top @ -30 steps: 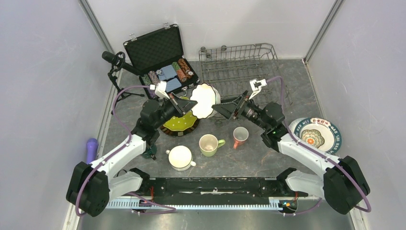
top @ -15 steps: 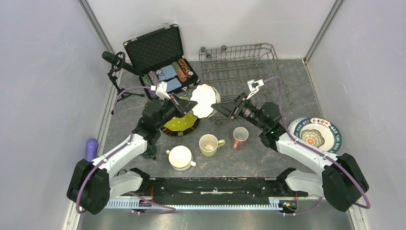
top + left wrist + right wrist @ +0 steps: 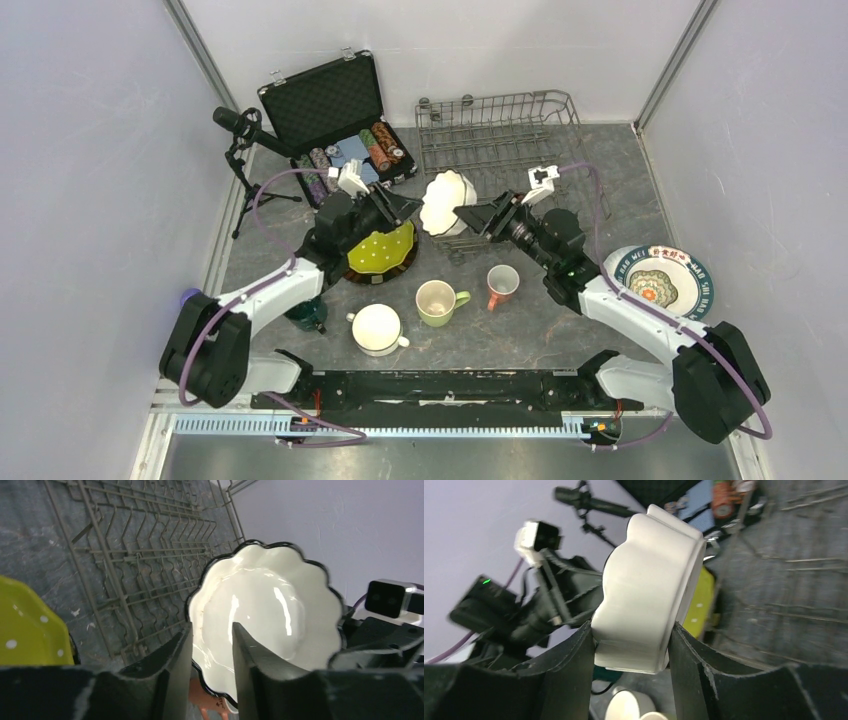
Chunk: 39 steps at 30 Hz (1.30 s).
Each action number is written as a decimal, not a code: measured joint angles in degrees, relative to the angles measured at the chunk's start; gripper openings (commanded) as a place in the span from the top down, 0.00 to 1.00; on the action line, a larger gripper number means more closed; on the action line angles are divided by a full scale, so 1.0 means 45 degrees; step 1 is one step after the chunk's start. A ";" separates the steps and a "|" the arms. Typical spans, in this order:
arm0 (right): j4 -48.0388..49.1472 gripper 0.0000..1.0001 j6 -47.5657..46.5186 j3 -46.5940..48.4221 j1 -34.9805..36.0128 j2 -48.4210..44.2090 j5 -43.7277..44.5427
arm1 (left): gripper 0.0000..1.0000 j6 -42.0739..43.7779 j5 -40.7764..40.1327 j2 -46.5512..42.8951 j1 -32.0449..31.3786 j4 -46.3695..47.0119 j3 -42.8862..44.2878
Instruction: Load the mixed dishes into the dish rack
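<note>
Handover: right pincer (image 3: 630,630) clamps the white bowl (image 3: 649,580), left pincer (image 3: 211,630) open beside it; next, probably slot it into the dish rack (image 3: 500,125) beyond

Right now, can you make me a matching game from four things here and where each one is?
1 scalloped white bowl
2 lime-green plate
3 poker chips
4 salmon-pink mug

a in the black case
b on the table, right of the light-green mug
c in the right claw
d on the table, in front of the black case

Pairs: 1-c, 2-d, 3-a, 4-b
</note>
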 measured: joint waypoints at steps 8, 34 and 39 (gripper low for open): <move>-0.2030 1.00 -0.0427 0.0515 -0.2079 0.0685 0.1234 | 0.18 -0.0063 0.0049 0.1457 -0.0005 0.0160 0.1783; -0.6314 1.00 -1.7685 1.1681 -0.2953 0.9894 0.6703 | 0.21 0.3453 -0.4498 0.6266 -0.1093 -0.7363 0.7028; -0.6271 1.00 -2.0419 1.2925 -0.3152 1.1623 0.6581 | 0.23 0.3453 -0.4692 0.6596 -0.1389 -0.7354 0.7159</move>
